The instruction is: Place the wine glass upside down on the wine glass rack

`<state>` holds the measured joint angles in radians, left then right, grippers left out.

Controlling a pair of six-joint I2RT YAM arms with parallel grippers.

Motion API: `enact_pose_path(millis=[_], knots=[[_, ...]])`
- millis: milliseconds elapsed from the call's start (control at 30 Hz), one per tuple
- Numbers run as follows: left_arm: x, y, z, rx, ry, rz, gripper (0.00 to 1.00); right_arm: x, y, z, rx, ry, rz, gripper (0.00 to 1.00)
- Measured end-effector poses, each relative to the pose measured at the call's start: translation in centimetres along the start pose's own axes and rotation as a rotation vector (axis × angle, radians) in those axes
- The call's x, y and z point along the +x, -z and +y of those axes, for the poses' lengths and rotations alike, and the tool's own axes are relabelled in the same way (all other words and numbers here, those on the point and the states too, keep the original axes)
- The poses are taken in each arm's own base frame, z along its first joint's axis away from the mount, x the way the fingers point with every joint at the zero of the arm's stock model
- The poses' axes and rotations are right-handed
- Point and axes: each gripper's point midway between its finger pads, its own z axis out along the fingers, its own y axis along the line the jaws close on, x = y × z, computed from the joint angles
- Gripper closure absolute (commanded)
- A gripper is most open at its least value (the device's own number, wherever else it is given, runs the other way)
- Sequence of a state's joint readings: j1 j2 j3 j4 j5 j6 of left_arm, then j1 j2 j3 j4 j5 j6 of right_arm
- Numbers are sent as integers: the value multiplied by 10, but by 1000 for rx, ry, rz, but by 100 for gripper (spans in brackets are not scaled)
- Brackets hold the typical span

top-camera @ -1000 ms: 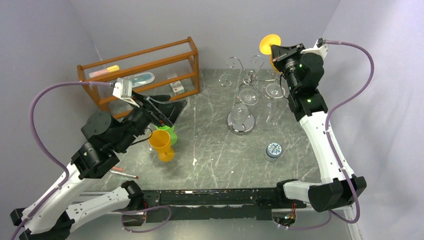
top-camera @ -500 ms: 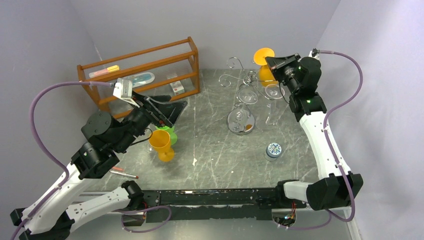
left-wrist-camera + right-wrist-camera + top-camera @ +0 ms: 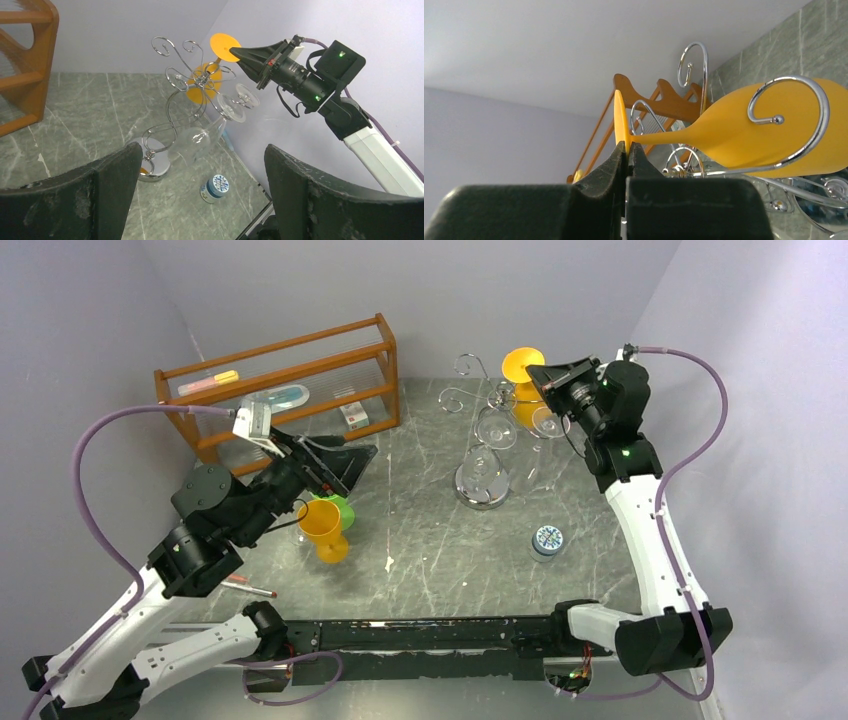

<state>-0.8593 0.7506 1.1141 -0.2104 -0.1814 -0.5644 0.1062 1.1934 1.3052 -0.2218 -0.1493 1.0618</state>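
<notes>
An orange wine glass (image 3: 520, 365) hangs upside down and tilted, and my right gripper (image 3: 537, 371) is shut on the rim of its round foot. Its bowl (image 3: 202, 91) sits among the curled top arms of the chrome wine glass rack (image 3: 482, 410). In the right wrist view the bowl (image 3: 764, 135) lies behind a scroll arm (image 3: 791, 77), with the gripper (image 3: 626, 147) pinching the thin foot. My left gripper (image 3: 345, 455) stands open and empty, well left of the rack (image 3: 192, 82), looking toward it (image 3: 202, 165).
Clear glasses (image 3: 497, 430) hang from the rack over its shiny base (image 3: 152, 160). A small blue-and-white jar (image 3: 546, 539) sits front right. A second orange glass (image 3: 322, 527) and a green cup (image 3: 343, 508) stand under the left arm. A wooden shelf (image 3: 290, 380) is back left, a red pen (image 3: 250, 587) front left.
My right gripper has carried the orange glass left and down, from beside the rack into its top arms. The left arm has shifted only slightly.
</notes>
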Motion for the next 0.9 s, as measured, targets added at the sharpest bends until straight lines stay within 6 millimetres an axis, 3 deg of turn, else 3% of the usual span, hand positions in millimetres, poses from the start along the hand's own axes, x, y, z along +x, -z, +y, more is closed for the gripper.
enact_pose_path(millis=[433,900], knots=[[0,-1,7,-32,-1,-10,5,-2,15,-12,70,28,-22,100],[0,-1,9,-45,-2,-14,5,-20,29,-26,158,64,-126,100]])
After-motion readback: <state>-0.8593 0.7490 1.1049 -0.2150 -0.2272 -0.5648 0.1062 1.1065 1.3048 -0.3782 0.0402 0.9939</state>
